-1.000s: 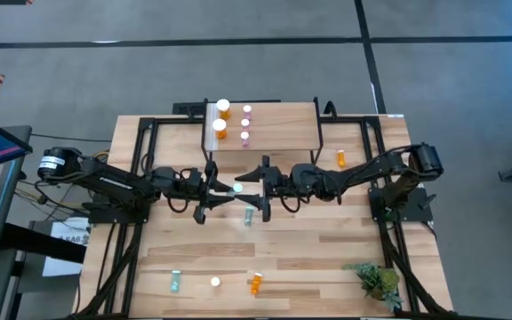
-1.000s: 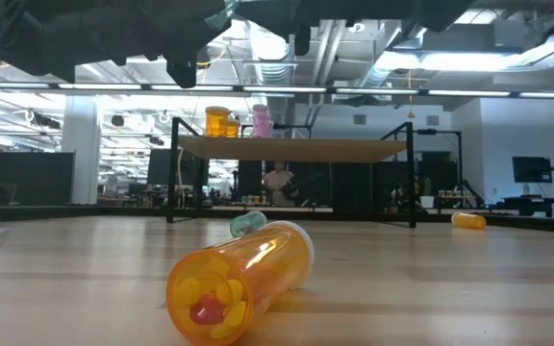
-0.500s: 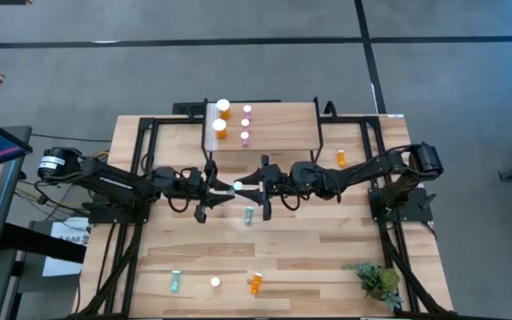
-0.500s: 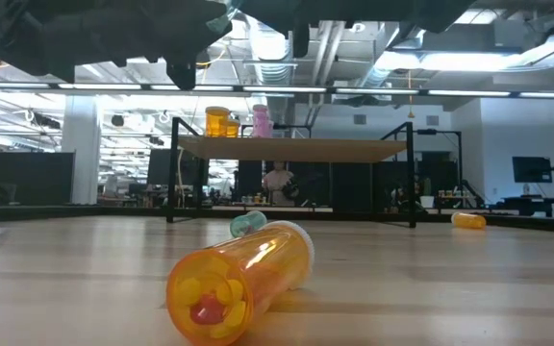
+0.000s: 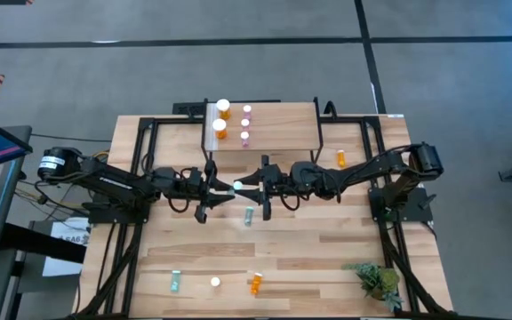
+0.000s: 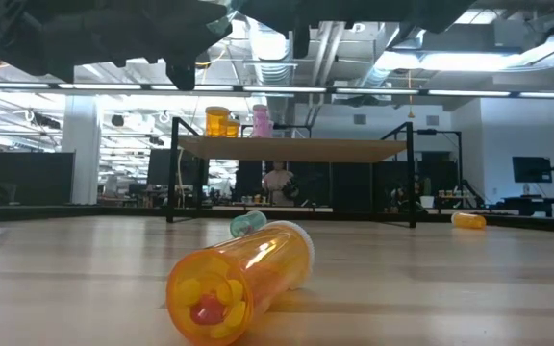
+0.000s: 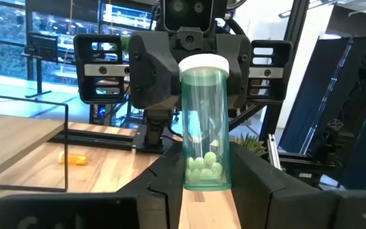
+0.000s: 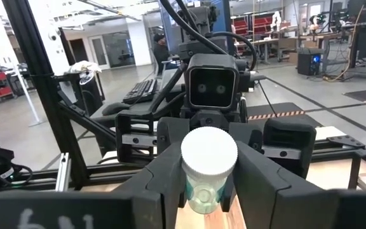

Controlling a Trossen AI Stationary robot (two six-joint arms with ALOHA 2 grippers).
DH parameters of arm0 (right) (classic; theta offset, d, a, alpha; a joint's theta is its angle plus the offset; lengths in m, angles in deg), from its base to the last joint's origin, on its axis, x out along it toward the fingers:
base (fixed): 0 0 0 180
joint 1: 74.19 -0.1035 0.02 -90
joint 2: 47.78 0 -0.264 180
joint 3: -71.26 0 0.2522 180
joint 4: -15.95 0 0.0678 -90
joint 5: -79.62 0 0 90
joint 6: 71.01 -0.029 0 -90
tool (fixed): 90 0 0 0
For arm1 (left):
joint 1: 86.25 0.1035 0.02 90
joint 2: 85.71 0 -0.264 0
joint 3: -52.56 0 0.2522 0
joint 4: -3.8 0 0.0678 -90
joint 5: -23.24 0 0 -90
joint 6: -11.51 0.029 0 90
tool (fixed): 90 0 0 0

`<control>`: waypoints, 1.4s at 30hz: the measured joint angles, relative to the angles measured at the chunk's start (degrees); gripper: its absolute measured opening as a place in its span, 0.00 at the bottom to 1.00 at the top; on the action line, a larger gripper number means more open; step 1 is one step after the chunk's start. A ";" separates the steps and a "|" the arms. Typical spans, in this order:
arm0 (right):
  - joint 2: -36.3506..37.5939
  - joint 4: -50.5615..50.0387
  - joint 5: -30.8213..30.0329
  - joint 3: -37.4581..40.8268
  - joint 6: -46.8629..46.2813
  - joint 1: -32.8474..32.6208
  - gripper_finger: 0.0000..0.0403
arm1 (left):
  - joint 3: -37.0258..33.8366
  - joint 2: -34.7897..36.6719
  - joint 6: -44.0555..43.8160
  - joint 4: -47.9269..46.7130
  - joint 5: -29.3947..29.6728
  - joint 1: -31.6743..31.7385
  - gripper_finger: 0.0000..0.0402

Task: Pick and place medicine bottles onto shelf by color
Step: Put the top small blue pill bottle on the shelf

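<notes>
Two pincers meet at centre frame of the overhead view, a teal bottle [image 5: 236, 188] held between them above the worktop [image 5: 327, 258]. The left pincer [image 7: 207, 181] pinches the bottle's lower body; the right pincer [image 8: 208, 191] has its fingers against the body just under the white cap, apparently taking it over.

The bottle looks light and rigid, smooth clear plastic with a few loose pills inside, so likely slippery; the plain wall below the cap seems the surest hold, gripped square across.

On the shelf [image 5: 283, 133], upper centre of the overhead view, stand two wide orange bottles [image 5: 223, 108] and three pink bottles [image 5: 246, 111]. Off the shelf: an orange bottle [image 5: 340, 158] right of it, a second teal bottle [image 5: 249, 215] just below the pincers, and along the lower edge a third teal bottle [image 5: 174, 283], a white-capped one [image 5: 215, 282] of uncertain colour, and another orange bottle [image 5: 255, 284]. That makes eleven counted.
</notes>
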 joint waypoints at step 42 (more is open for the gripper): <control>4.59 -26.53 -0.76 -11.54 0.99 15.37 0.37 | -0.02 29.48 3.17 -39.66 17.79 0.06 0.63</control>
